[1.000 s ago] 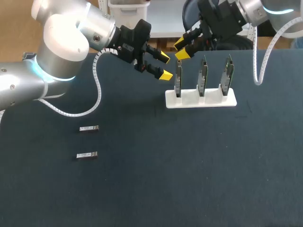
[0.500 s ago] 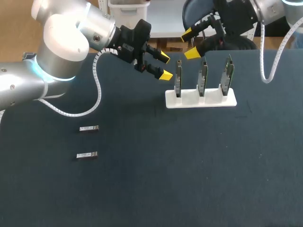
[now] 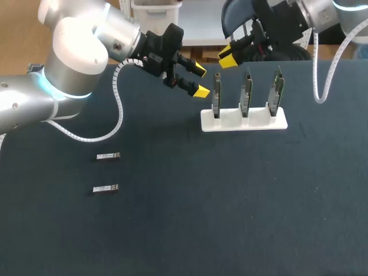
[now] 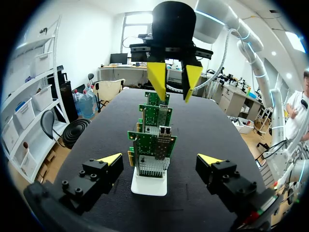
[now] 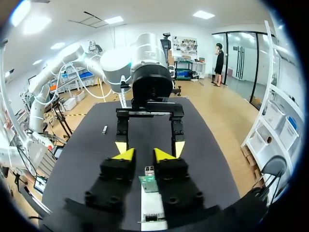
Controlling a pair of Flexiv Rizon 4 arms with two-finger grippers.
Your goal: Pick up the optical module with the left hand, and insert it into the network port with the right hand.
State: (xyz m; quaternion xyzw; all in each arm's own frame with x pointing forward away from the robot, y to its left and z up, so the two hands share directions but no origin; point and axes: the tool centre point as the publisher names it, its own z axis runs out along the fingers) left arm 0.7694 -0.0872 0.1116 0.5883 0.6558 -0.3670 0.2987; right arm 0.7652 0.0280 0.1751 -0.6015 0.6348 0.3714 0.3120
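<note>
Pick-up not yet begun, by my reading. A small silver oblong optical module (image 3: 108, 156) lies flat on the dark cloth-covered desk (image 3: 230, 207) toward its left edge. A second silver module (image 3: 106, 188) lies just nearer the front edge, apart from it. Neither is touched. Left gripper (image 3: 199, 80) hangs released and empty near the far edge, just beside the white rack (image 3: 244, 120) of three upright green circuit boards (image 3: 217, 95), well apart from both modules. Right gripper (image 3: 228, 56) hovers above the rack, fingers narrowly parted, grasping nothing. A metal network port (image 4: 164, 133) shows on the board facing the left gripper. Next move, likely: the right gripper closes its fingers near the rack while the left arm stays still.
</note>
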